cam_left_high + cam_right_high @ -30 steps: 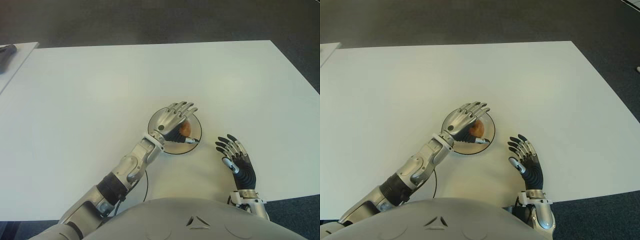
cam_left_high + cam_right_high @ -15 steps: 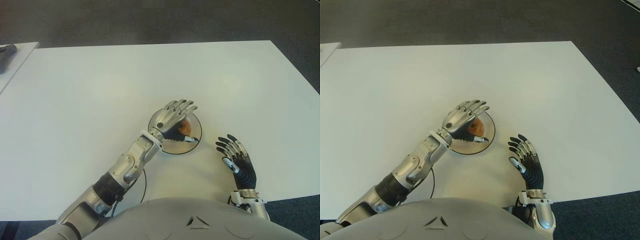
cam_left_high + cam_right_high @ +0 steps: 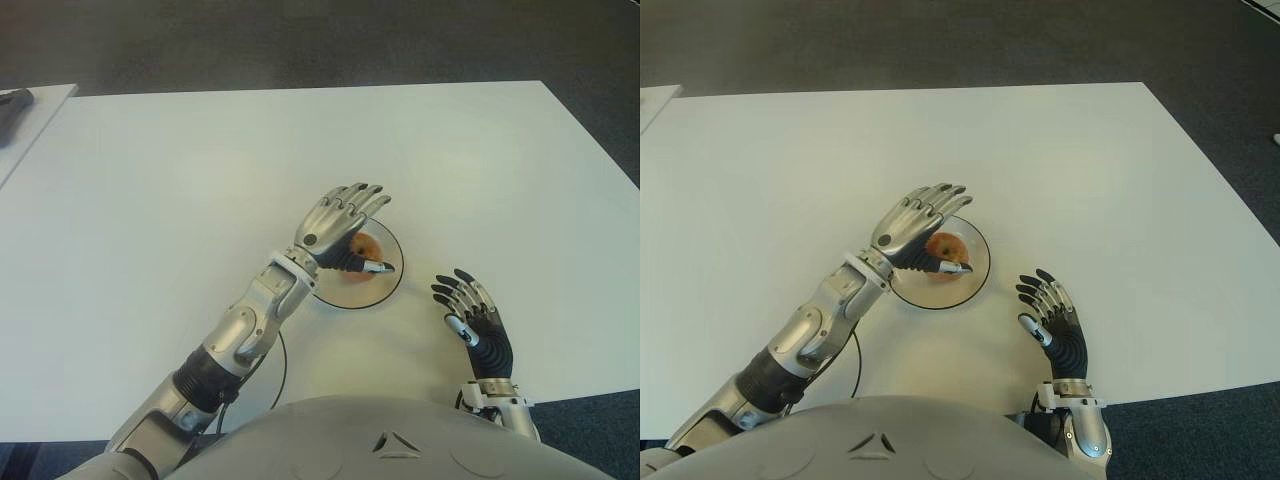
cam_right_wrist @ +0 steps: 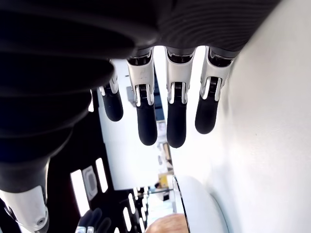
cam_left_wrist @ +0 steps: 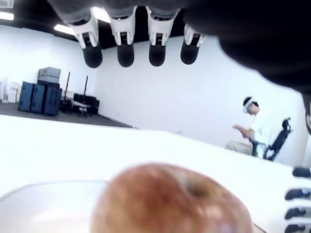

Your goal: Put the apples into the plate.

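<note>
A reddish apple (image 3: 364, 250) sits in the small round plate (image 3: 393, 281) near the front middle of the white table (image 3: 200, 200). My left hand (image 3: 340, 224) hovers just above and to the left of it, fingers spread. In the left wrist view the apple (image 5: 170, 199) lies free below the fingertips (image 5: 125, 56), with clear space between them. My right hand (image 3: 468, 310) shows open to the right of the plate, near the table's front edge; its fingers (image 4: 176, 121) are stretched out and hold nothing.
A black cable (image 3: 281, 360) loops under my left forearm. A second white surface with a dark object (image 3: 14, 100) stands at the far left. Dark floor lies beyond the table's far and right edges. A seated person (image 5: 252, 132) shows far off in the left wrist view.
My left hand has lifted and moved slightly to the left above the apple, its fingers still spread. The apple stays in the plate. The right hand has not moved.
</note>
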{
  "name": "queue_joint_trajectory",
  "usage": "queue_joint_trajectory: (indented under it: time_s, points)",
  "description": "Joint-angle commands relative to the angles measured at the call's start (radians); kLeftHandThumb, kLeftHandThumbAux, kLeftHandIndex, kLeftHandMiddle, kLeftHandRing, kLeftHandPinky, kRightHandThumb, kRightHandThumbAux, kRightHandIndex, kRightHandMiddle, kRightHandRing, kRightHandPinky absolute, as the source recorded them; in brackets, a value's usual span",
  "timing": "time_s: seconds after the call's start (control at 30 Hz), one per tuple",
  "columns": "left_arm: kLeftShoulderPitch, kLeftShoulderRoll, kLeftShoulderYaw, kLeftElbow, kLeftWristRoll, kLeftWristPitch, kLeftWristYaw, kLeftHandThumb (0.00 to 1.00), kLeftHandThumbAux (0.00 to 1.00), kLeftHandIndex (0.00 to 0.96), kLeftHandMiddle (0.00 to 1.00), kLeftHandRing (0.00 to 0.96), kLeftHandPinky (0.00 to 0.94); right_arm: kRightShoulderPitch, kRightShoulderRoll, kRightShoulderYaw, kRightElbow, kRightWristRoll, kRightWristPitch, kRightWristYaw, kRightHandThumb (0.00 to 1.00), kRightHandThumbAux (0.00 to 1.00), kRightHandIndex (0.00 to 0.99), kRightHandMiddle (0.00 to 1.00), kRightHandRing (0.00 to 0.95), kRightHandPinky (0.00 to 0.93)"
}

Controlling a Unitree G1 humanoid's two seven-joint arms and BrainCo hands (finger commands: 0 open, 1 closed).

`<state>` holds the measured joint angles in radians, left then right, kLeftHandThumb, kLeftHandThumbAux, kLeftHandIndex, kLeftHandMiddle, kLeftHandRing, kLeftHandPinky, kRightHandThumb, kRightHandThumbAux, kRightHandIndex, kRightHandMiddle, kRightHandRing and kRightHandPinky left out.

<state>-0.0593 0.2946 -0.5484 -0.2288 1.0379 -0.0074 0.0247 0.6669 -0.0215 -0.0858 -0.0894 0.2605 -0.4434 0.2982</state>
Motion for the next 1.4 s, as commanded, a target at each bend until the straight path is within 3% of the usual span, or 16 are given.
queue_joint_trajectory:
  time_s: [0.03,0.23,0.3,0.37,0.63,0.83,1.13,1.3,1.4]
  points:
    - [0.042,0.04,0.054,-0.014,-0.025,-0.03,0.043,0.123,0.315,0.051,0.019,0.012,0.068,0.015,0.001,0.004,0.02,0.0,0.027,-0.003,0.407,0.671,0.158,0.293,0.284,0.257]
    - [0.119,0.074,0.132,-0.08,-0.109,-0.07,0.043,0.132,0.315,0.084,0.046,0.045,0.124,0.019,0.0,0.006,0.013,-0.005,0.032,-0.008,0.402,0.673,0.158,0.296,0.286,0.257]
    - [0.201,0.084,0.175,-0.115,-0.181,-0.09,0.05,0.142,0.314,0.093,0.053,0.057,0.134,0.022,0.0,0.006,0.008,-0.007,0.035,-0.009,0.401,0.674,0.157,0.296,0.286,0.266]
    - [0.27,0.074,0.206,-0.125,-0.25,-0.111,0.069,0.155,0.314,0.102,0.06,0.068,0.145,0.032,0.003,0.011,-0.012,-0.011,0.052,-0.02,0.403,0.674,0.157,0.294,0.287,0.279]
    - [0.371,0.01,0.26,-0.107,-0.425,-0.18,0.111,0.201,0.342,0.103,0.107,0.121,0.181,0.05,0.006,0.027,-0.045,-0.008,0.08,-0.032,0.463,0.656,0.157,0.29,0.302,0.327]
    - [0.552,0.011,0.351,-0.14,-0.576,-0.25,0.108,0.209,0.388,0.088,0.121,0.137,0.198,0.045,-0.01,0.027,-0.032,-0.004,0.061,-0.011,0.472,0.644,0.167,0.282,0.301,0.336]
    - [0.629,-0.082,0.394,-0.132,-0.69,-0.282,0.131,0.239,0.504,0.1,0.151,0.161,0.21,0.042,-0.013,0.032,-0.029,-0.009,0.062,0.0,0.457,0.631,0.173,0.275,0.303,0.343]
    - [0.701,-0.126,0.402,-0.086,-0.762,-0.376,0.153,0.232,0.546,0.109,0.16,0.162,0.207,0.041,-0.019,0.031,-0.025,-0.023,0.043,0.006,0.454,0.627,0.174,0.265,0.295,0.326]
    - [0.739,-0.136,0.427,-0.016,-0.787,-0.467,0.169,0.212,0.549,0.115,0.163,0.167,0.215,0.041,-0.021,0.028,-0.023,-0.029,0.035,0.008,0.451,0.629,0.175,0.263,0.289,0.318]
